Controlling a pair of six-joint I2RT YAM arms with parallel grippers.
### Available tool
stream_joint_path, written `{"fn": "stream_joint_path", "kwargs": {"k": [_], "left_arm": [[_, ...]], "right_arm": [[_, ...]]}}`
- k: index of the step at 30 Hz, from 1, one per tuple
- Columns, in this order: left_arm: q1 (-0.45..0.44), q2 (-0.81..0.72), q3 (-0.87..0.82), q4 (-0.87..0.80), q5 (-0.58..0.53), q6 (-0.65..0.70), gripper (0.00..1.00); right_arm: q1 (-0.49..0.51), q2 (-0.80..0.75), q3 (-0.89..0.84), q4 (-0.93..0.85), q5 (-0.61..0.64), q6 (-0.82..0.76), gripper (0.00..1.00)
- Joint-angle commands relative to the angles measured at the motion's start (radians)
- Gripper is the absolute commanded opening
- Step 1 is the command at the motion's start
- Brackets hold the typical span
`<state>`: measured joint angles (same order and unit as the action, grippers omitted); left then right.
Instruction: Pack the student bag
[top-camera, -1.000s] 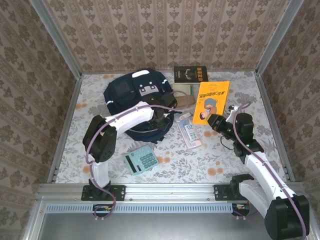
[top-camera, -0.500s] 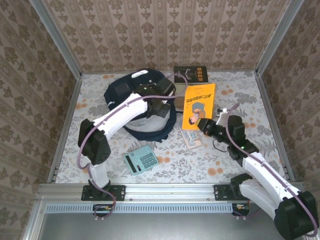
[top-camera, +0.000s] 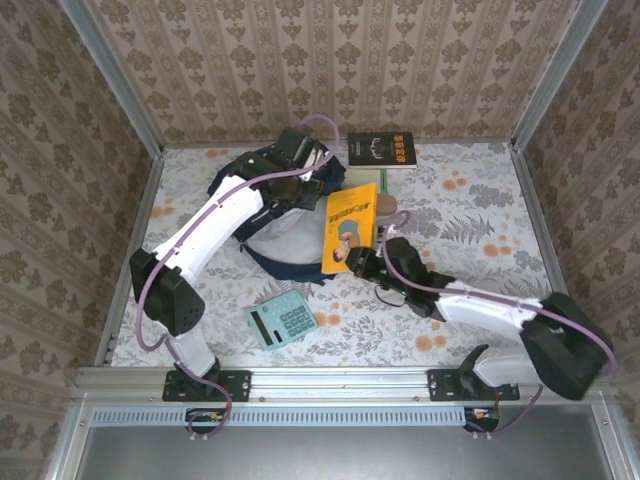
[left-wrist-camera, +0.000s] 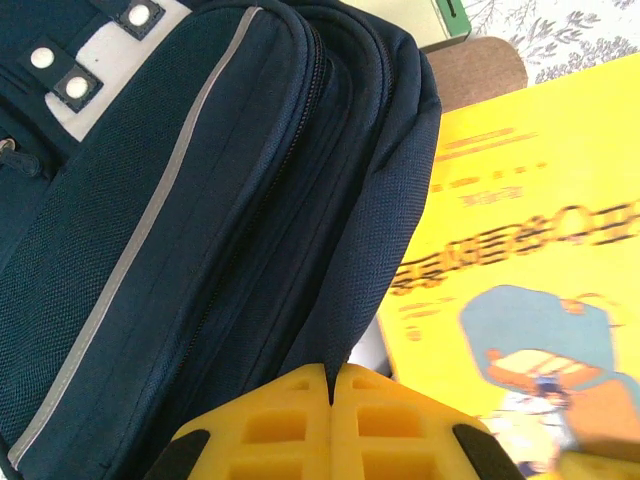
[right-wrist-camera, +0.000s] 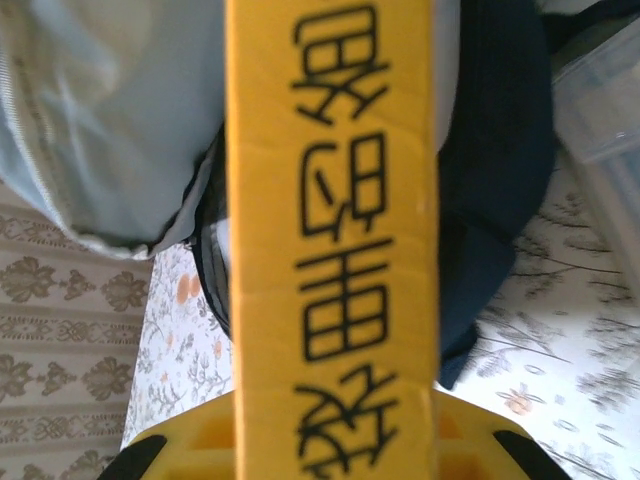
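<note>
Top external view: right gripper (top-camera: 362, 262) clamps a yellow paperback book (top-camera: 350, 225) just beside the left gripper (top-camera: 308, 190), pinched shut on the rim of the large navy fabric backpack (top-camera: 290, 266).

Student bag (top-camera: 290, 265) sits a little left of ctr on table (top-camera: 470, 200). Yellow book (top-camera: 350, 225) is held over bag's right side. Flat book (top-camera: 382, 149) behind, by far wall. Calculator (top-camera: 281, 319) just in front of bag.

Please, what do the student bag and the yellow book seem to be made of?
The student bag: woven synthetic fabric, likely nylon or polyester, matte navy; the coarse weave and stitched seams show it. The yellow book: paper or thin card, smooth printed cover; gloss cannot be told.
</note>
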<state>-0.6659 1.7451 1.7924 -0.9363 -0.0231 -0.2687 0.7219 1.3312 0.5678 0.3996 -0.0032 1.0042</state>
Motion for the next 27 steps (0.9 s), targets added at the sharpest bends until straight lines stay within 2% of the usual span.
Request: {"fn": "stream_joint_path", "kwargs": {"k": [1, 6, 15, 18, 24, 26, 27], "left_arm": [[0.005, -0.075, 0.075, 0.048, 0.052, -0.018, 0.00], [0.006, -0.087, 0.077, 0.055, 0.067, -0.019, 0.00], [0.000, -0.117, 0.051, 0.069, 0.069, -0.017, 0.00], [-0.001, -0.119, 0.042, 0.080, 0.076, -0.021, 0.00], [-0.003, -0.110, 0.039, 0.084, 0.085, -0.025, 0.00], [-0.003, -0.107, 0.035, 0.086, 0.086, -0.026, 0.00], [-0.003, -0.108, 0.034, 0.087, 0.087, -0.025, 0.00]], "right_arm": [[0.019, 0.099, 0.113, 0.214, 0.087, 0.083, 0.00], [0.020, 0.295, 0.208, 0.350, 0.070, 0.171, 0.00], [-0.002, 0.635, 0.415, 0.714, 0.025, 0.400, 0.00], [-0.001, 0.670, 0.480, 0.692, 0.056, 0.382, 0.00], [0.011, 0.775, 0.604, 0.600, 0.221, 0.350, 0.00], [0.011, 0.826, 0.666, 0.565, 0.222, 0.362, 0.00], [0.010, 0.843, 0.693, 0.539, 0.205, 0.364, 0.15]]}}
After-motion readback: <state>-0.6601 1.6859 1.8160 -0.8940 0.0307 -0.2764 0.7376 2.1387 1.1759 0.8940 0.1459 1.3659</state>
